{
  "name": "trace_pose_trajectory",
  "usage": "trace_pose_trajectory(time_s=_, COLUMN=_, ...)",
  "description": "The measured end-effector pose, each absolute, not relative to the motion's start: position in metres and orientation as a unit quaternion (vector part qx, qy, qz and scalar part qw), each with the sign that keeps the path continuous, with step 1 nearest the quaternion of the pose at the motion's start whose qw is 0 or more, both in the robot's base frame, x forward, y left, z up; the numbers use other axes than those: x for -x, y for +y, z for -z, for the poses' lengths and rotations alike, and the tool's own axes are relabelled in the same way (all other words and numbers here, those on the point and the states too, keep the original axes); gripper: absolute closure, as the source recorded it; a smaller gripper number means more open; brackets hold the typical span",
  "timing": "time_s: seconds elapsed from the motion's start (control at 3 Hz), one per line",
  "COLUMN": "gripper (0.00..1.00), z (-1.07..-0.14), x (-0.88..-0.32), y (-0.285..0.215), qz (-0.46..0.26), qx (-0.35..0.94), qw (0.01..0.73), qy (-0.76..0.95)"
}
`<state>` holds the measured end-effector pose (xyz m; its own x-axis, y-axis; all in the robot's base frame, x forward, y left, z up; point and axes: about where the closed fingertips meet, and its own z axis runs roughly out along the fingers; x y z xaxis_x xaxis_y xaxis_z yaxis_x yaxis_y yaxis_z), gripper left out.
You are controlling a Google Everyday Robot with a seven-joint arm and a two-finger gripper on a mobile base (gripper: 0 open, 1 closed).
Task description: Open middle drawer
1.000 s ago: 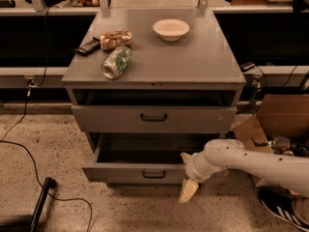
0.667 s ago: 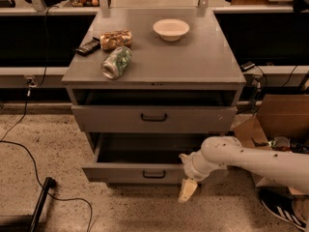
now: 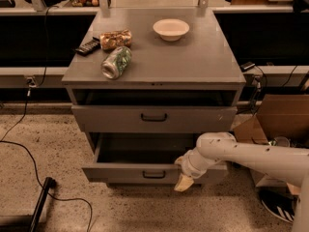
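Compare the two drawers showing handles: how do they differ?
The middle drawer, the lower one, is pulled well out with its inside showing; the upper drawer shows only a narrow dark gap above its front. The hand is at the middle drawer's front, right of its handle; nothing is near the upper drawer's. Both are grey with small black loop handles.

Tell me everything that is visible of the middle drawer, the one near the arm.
The middle drawer looks like grey metal, with a flat front and a small black loop handle at its centre. It stands pulled out, further than the drawer above. Its inside is dark, and nothing shows in it. The gripper hangs before the right part of its front; whether they touch cannot be told.
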<state>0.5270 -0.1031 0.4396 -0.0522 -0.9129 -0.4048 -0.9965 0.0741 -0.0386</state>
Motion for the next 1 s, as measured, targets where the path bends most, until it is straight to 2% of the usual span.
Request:
trace_pose_trajectory(time_s=0.33, gripper=0.36, z=-0.441, x=-0.526, y=-0.099, qz=-0.132, qx=0.675, qw=0.158, qy=0.708)
trace_pose_trajectory(time_s=0.67, gripper=0.30, z=-0.454, x=-0.517, y=-0.094, qz=-0.140, qx=0.683, qw=0.164, qy=0.698)
trace_pose_trajectory(time_s=1.0, gripper=0.32, z=-0.477, x=-0.505, y=-0.085, qz=-0.154, qx=0.691, qw=0.189, qy=0.681)
